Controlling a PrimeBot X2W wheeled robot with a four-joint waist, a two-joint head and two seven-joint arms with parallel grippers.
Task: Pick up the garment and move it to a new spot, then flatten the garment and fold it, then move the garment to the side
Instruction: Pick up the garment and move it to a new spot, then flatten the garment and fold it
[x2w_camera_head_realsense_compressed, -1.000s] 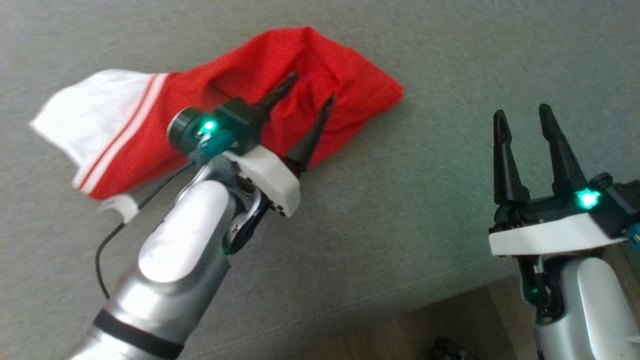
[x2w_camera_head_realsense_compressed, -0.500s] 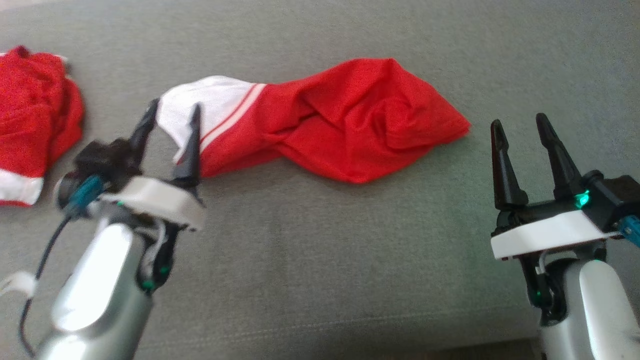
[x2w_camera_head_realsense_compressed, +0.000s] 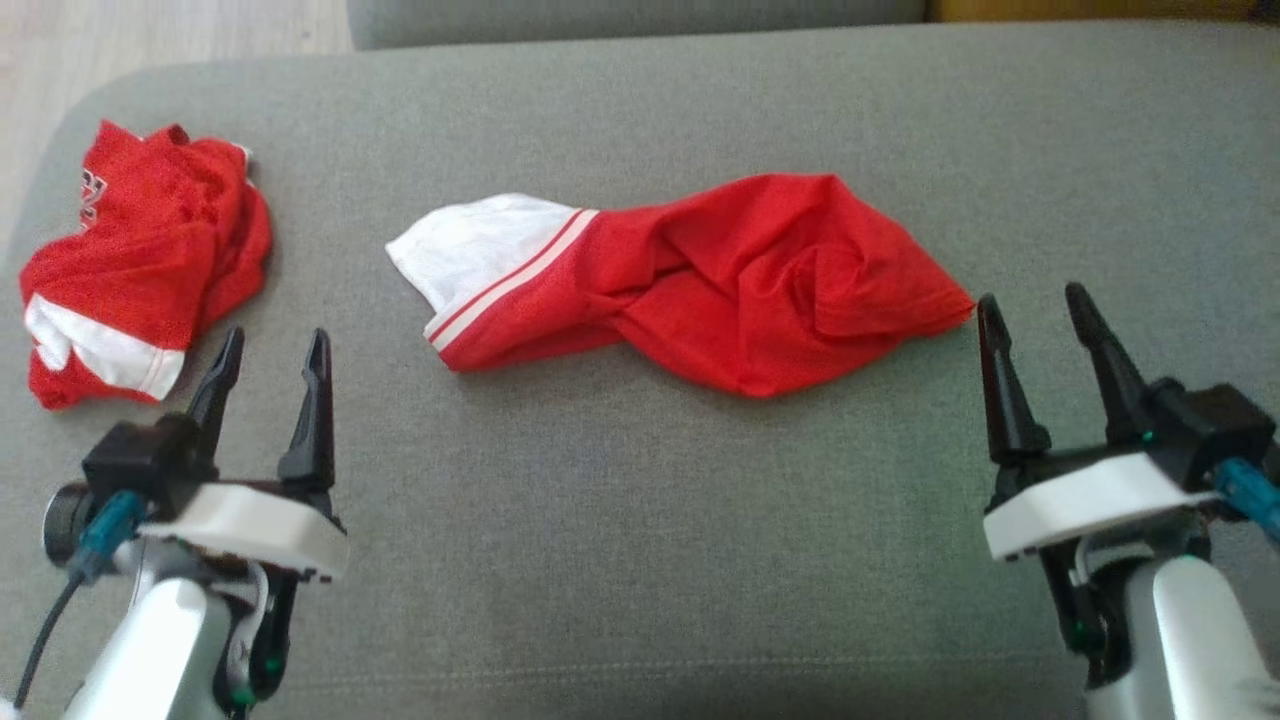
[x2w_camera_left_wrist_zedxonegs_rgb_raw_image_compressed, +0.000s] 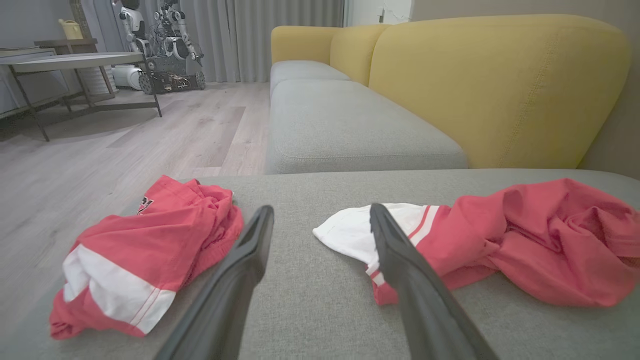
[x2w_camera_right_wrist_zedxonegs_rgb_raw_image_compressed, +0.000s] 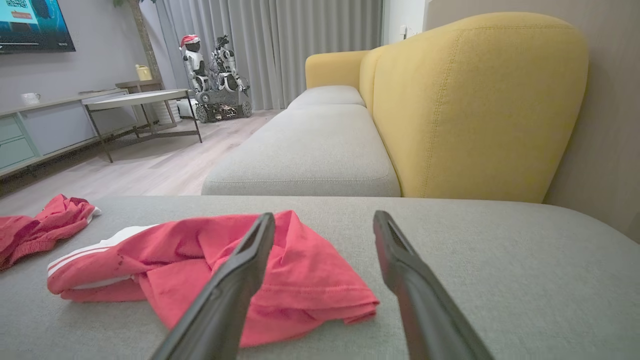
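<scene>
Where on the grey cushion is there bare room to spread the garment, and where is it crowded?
Bare: the wide strip of cushion in front of the twisted garment, between the left gripper and right gripper; also behind it. Crowded: the left end, where a second crumpled garment lies.

The right end effector holds its two dark fingers spread and empty over the grey fabric sofa seat. The crumpled red-and-white fabric garment lies beneath one finger.

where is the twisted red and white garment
In the head view the garment lies twisted mid-cushion on the grey sofa, ahead of and between the left gripper and right gripper, with a second red garment to its left.
</scene>
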